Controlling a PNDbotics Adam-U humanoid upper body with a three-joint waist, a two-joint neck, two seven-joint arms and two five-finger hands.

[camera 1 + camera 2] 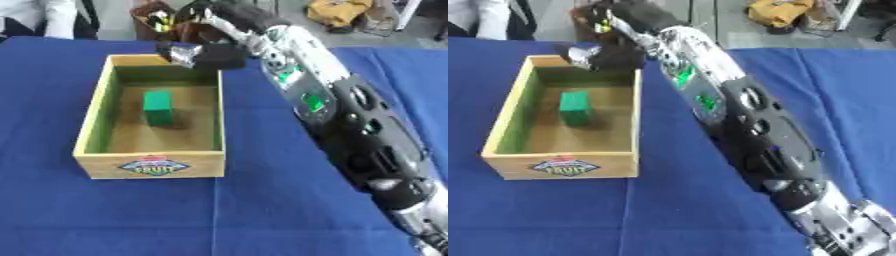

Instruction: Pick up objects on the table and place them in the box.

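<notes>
My right hand (206, 54) hangs over the box's (94, 122) far right corner, fingers curled round a small silvery object (182, 53), the green block (158, 106) already inside.

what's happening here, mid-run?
The robot's right arm reaches across the blue table to the far right corner of the wooden box. Its right hand sits over that corner, with something small and silvery at its fingers; whether it is gripped can't be made out. A green block already stands inside the box. The left hand isn't in view.
</notes>
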